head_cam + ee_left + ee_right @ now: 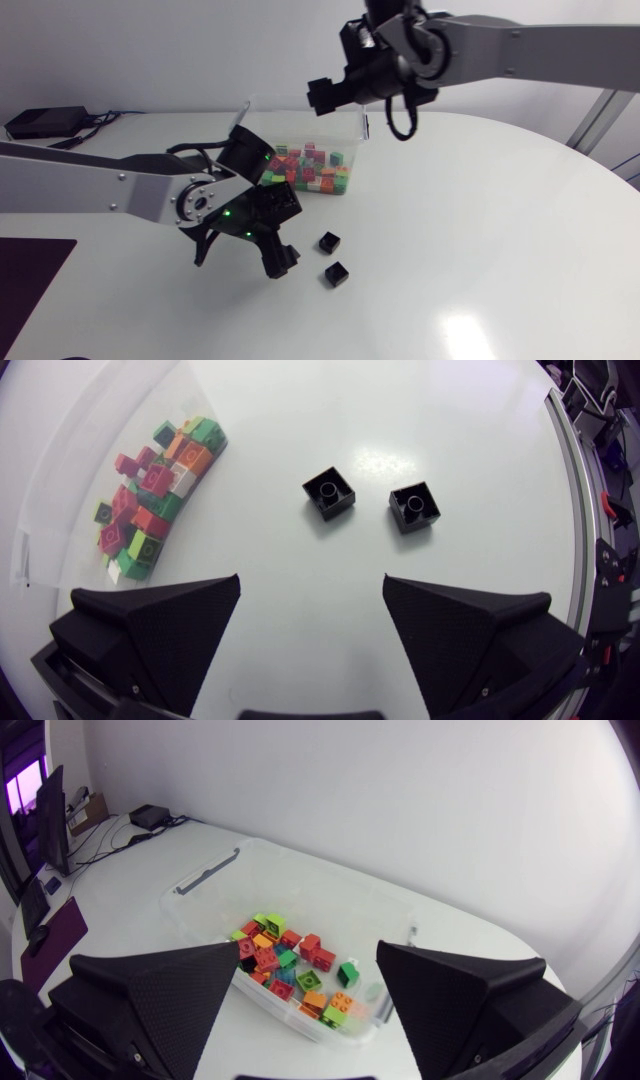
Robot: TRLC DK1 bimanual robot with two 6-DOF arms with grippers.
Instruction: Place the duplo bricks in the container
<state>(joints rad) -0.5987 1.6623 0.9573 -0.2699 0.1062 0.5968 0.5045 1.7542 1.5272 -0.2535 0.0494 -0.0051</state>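
- Most of the job is looking done: a heap of coloured bricks (308,170) is already lying inside the clear container (361,122), which is sitting toward the far middle of the table (480,230).
- Two bricks are waiting outside it: a far black brick (329,242) and a near black brick (336,273), both resting on the table close together but apart, a little nearer than the container.
- The left arm (100,190) is hanging its left jaws just left of that pair, spread wide and gripping nothing.
- The right arm (540,45) is holding its right jaws high over the container's far right corner, likewise spread and empty.
- I am judging two pick-ups and two drops to be left.
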